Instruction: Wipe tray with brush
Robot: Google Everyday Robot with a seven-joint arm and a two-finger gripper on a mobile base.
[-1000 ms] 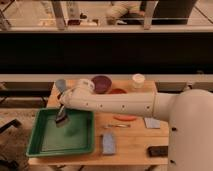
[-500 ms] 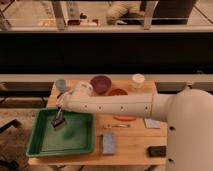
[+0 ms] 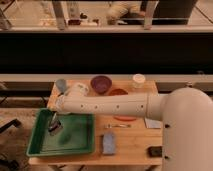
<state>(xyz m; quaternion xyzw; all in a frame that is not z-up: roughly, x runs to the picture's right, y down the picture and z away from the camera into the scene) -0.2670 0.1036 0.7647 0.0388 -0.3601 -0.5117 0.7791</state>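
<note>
A green tray [image 3: 75, 147] lies on the left part of the wooden table. My white arm reaches across from the right and ends over the tray's upper left. My gripper [image 3: 53, 120] is above the tray and holds a small brush [image 3: 54, 128], whose grey head rests on or just above the tray floor.
On the table stand a light blue cup [image 3: 61, 85], a purple bowl [image 3: 100, 83], an orange plate [image 3: 119, 92] and a white lidded jar [image 3: 138, 80]. A blue sponge [image 3: 109, 143], a thin utensil [image 3: 118, 126] and a dark object [image 3: 154, 150] lie to the tray's right.
The gripper with the brush has moved left and slightly toward the front across the tray floor.
</note>
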